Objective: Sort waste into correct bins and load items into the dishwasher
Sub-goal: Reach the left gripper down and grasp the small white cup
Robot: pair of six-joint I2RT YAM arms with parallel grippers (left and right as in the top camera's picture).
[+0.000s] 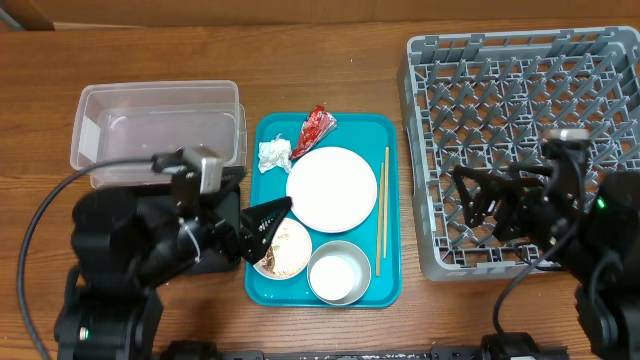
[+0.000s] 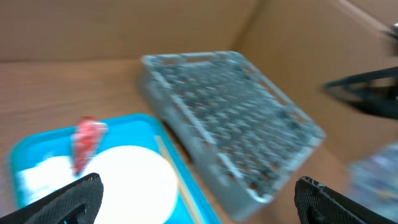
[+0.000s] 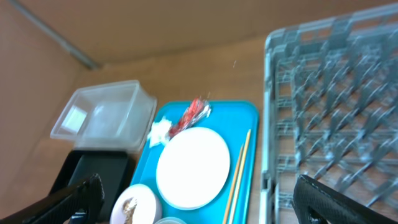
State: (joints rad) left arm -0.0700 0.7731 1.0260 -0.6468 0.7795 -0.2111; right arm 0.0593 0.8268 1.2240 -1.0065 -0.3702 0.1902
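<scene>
Twice looked for a grip and found none: left gripper [image 1: 270,225] splayed wide above the near-left corner of the teal tray [image 1: 388,288], right gripper [image 1: 470,205] equally wide over the grey dish rack [image 1: 520,90], fingers of both bare. Judged this a starting posture, each parked beside its own half of the job.

Found every task thing unsorted on the teal tray: round white plate [image 1: 331,189] in the middle, red wrapper [image 1: 318,127] and crumpled tissue [image 1: 274,154] just beyond it at the far edge, chopsticks [image 1: 381,210] laid straight along the right rim, white dish of rice grains and brown scraps [image 1: 290,255] partly under the left fingers, empty white bowl [image 1: 338,272] just beside it at the near edge. Read the grouping as a finished meal, waste mixed in with crockery.

Saw the clear tub [image 1: 155,135] empty, left of the teal tray, and the black tray [image 3: 93,171] in front of it, largely hidden under the left arm [image 1: 130,240] from overhead. Took that layout as deliberate: bins on the left side, rack on the right, presumably for short, uncrossed reaches. Saw no dish in the rack, pegs upright, ready for plate and bowls. Reckoned the sorting not yet begun.
</scene>
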